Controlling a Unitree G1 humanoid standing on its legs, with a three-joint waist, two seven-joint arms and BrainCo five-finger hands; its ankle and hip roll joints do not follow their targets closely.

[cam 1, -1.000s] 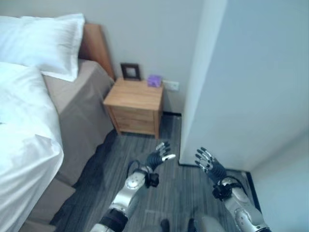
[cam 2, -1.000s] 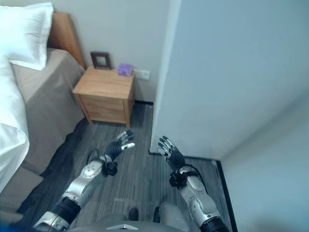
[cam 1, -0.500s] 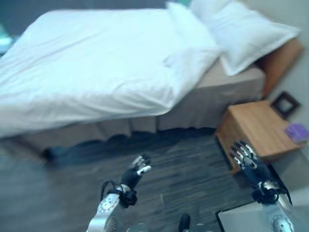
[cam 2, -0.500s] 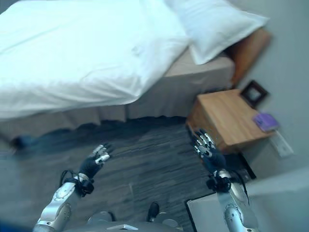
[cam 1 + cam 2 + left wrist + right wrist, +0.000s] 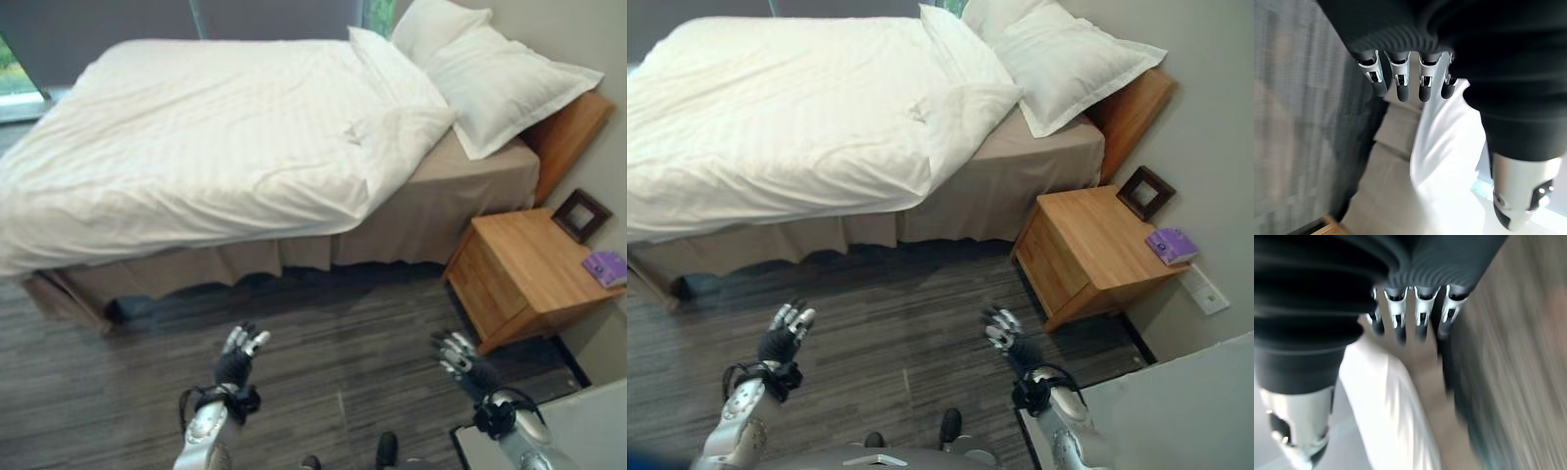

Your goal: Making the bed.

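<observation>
A bed (image 5: pixel 431 211) with a beige skirt takes up the upper part of the eye views. A white duvet (image 5: pixel 196 137) covers most of it, its corner folded back near the head end, baring the beige sheet there. Two white pillows (image 5: pixel 500 78) lie against the wooden headboard (image 5: pixel 568 132). My left hand (image 5: pixel 235 364) hangs open over the grey floor, well short of the bed's side. My right hand (image 5: pixel 460 357) is open too, low at the right, near the nightstand. In the left wrist view straight fingers (image 5: pixel 1400 83) point toward the duvet's edge (image 5: pixel 1444 147). The right wrist view shows straight fingers (image 5: pixel 1415 313).
A wooden nightstand (image 5: pixel 529 274) stands right of the bed, carrying a dark picture frame (image 5: pixel 580 213) and a purple box (image 5: pixel 607 266). A pale wall corner (image 5: pixel 578 431) juts in at the lower right. Grey wood-look floor (image 5: pixel 343 343) lies between me and the bed.
The camera has swung left from the nightstand and wall to face the bed's side. Both hands stay open, now lower in the picture.
</observation>
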